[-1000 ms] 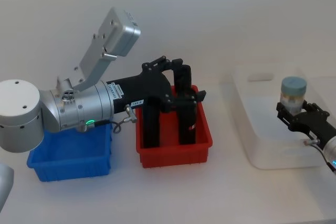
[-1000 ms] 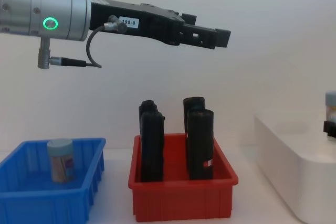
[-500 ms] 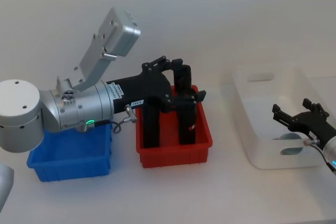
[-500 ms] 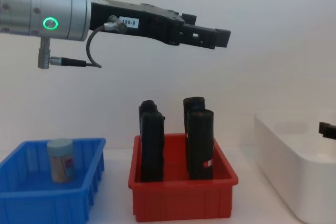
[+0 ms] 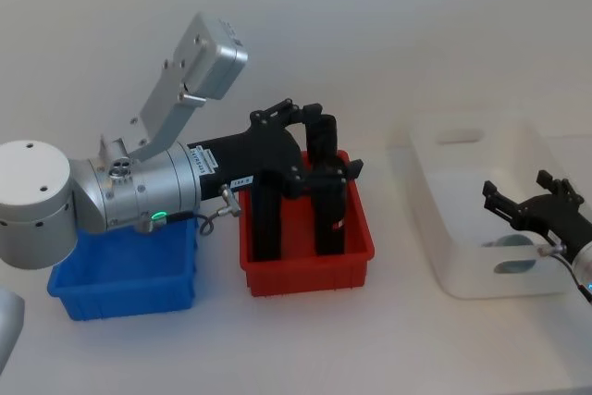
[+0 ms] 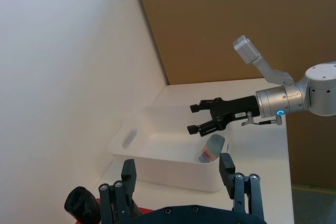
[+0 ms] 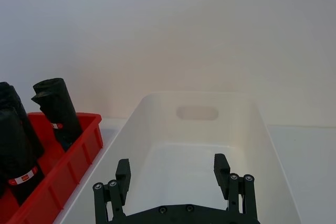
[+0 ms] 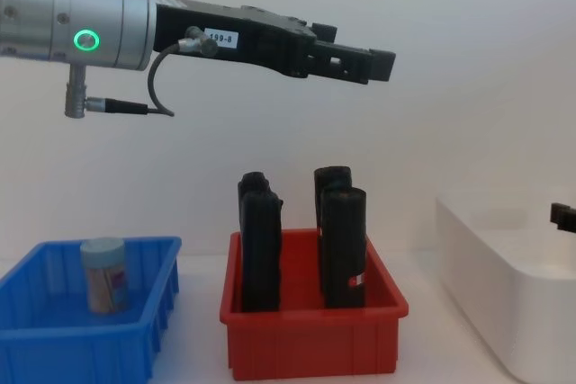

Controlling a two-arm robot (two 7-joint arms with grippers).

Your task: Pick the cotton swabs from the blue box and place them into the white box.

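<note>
One jar of cotton swabs stands upright in the blue box, which my left arm partly covers in the head view. Another jar lies on its side on the floor of the white box. My right gripper hovers open above the near end of the white box, with nothing between its fingers. My left gripper is held open high above the red bin, also holding nothing.
A red bin with tall black objects stands between the blue box and the white box. Bare white tabletop lies in front of all three bins. A plain wall rises behind the table.
The right gripper held a jar over the white box, then opened; the jar dropped in and now lies on the floor. The gripper has shifted slightly. The left arm has not moved.
</note>
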